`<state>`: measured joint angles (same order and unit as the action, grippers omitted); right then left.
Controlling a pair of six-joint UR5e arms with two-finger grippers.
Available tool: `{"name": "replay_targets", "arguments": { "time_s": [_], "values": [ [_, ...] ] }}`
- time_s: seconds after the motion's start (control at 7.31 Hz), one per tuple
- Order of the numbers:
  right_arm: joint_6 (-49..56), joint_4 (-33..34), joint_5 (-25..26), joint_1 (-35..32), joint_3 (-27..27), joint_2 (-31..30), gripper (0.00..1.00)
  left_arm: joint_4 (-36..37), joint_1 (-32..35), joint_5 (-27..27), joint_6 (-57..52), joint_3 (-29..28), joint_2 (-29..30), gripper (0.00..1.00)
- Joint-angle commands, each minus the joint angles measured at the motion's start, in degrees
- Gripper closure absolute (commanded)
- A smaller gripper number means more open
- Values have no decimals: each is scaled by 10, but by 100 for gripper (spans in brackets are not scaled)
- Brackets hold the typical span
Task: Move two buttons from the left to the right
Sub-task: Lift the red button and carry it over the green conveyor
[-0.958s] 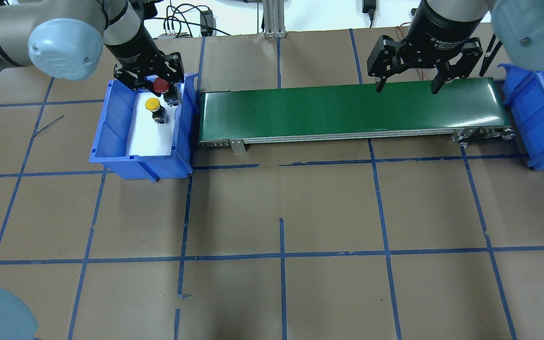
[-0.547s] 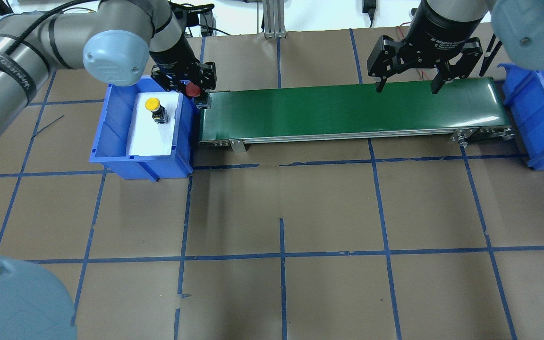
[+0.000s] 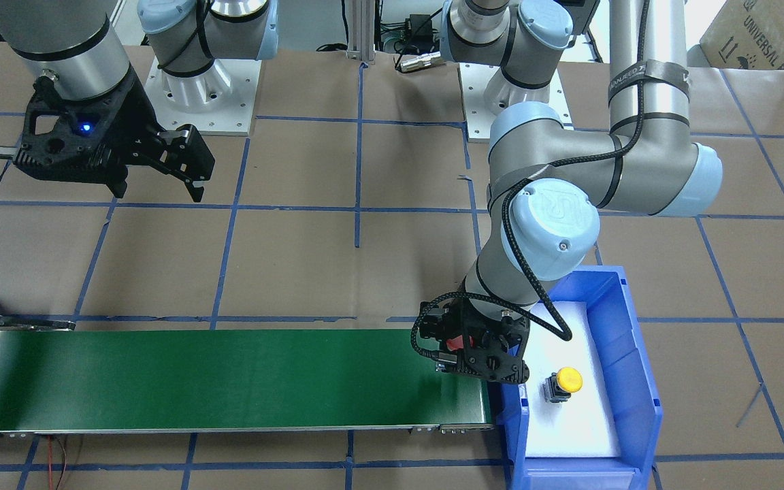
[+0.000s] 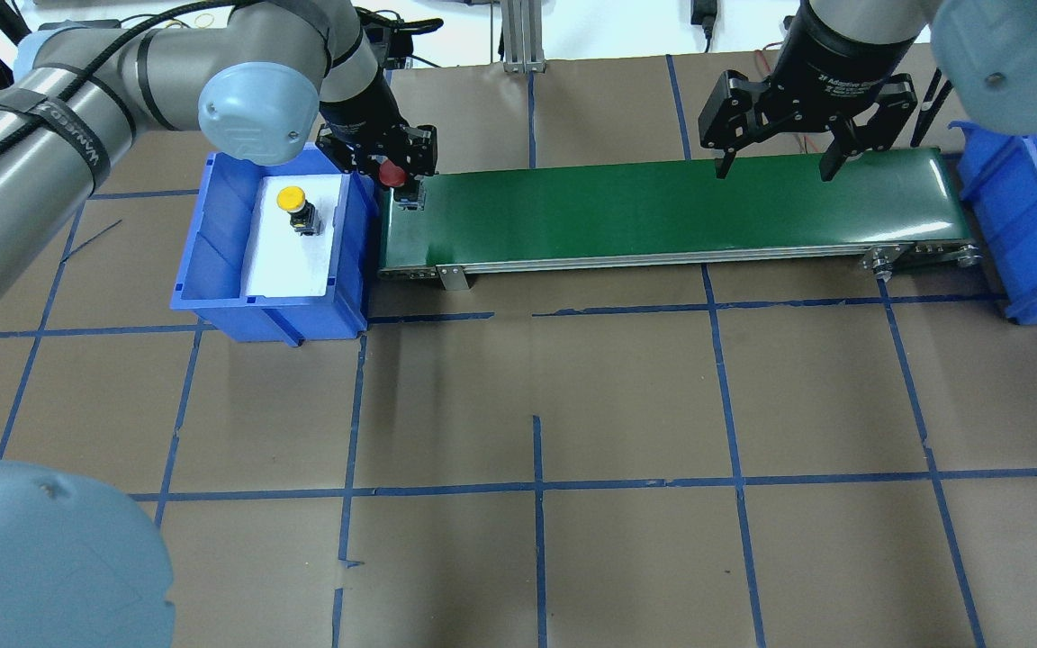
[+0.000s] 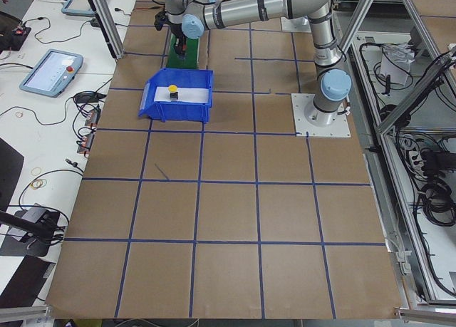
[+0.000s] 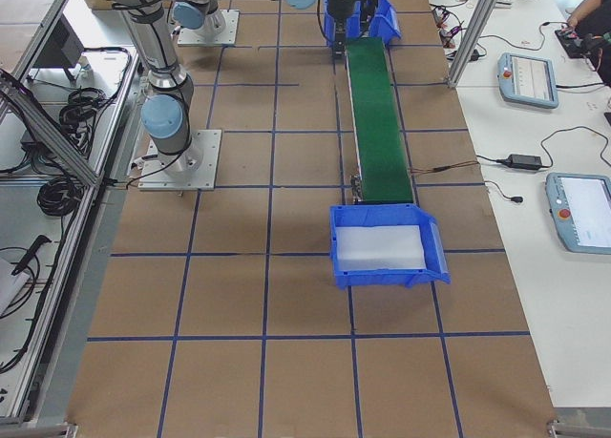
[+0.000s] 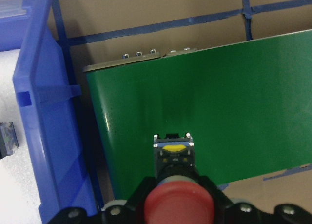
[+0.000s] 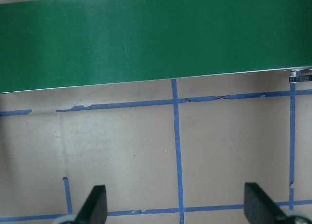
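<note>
My left gripper [image 4: 395, 173] is shut on the red button [image 4: 388, 170] and holds it just over the left end of the green conveyor belt [image 4: 662, 211]. The left wrist view shows the red cap [image 7: 180, 204] nearest the camera, with the black-grey body [image 7: 173, 155] pointing down at the belt [image 7: 219, 97]. The yellow button [image 4: 291, 198] stands on white foam in the left blue bin [image 4: 212, 243], also seen from the front as yellow button [image 3: 567, 380]. My right gripper [image 4: 775, 166] hangs open and empty above the belt's near edge, toward its right end.
A second blue bin [image 4: 1023, 225] with a white liner sits off the belt's right end. Its inside [image 6: 380, 247] holds nothing. Brown table paper with a blue tape grid spreads in front of the belt. Cables lie behind the belt.
My left gripper has carried the red button rightward out of the left bin, over its wall, to above the belt's left end. The right arm and yellow button have stayed put.
</note>
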<state>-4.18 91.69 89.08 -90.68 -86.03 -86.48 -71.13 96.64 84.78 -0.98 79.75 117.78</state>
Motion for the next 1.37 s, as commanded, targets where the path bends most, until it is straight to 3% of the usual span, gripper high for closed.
{"name": "replay_targets", "arguments": {
  "time_s": [0.0, 0.55, 0.68, 0.82, 0.96, 1.23],
  "values": [
    [0, 2, 39, -2, 1, 1, 0, 2, 2, 0, 18, -10, 26, 73],
    [1, 20, 33, -3, -1, 3, 0, 2, 2, -1, 41, -23, 45, 72],
    [0, 18, 33, -3, -3, 4, 0, 3, 6, -24, 48, -19, 45, 67],
    [-1, 18, 31, -3, -3, 4, 0, 8, 10, -40, 45, -14, 42, 38],
    [0, 18, 32, -4, -2, 1, 0, 15, 13, -48, 32, 12, 15, 0],
    [-1, 18, 32, -5, -4, 3, 0, 24, 13, -47, 32, 28, 3, 0]
  ]
}}
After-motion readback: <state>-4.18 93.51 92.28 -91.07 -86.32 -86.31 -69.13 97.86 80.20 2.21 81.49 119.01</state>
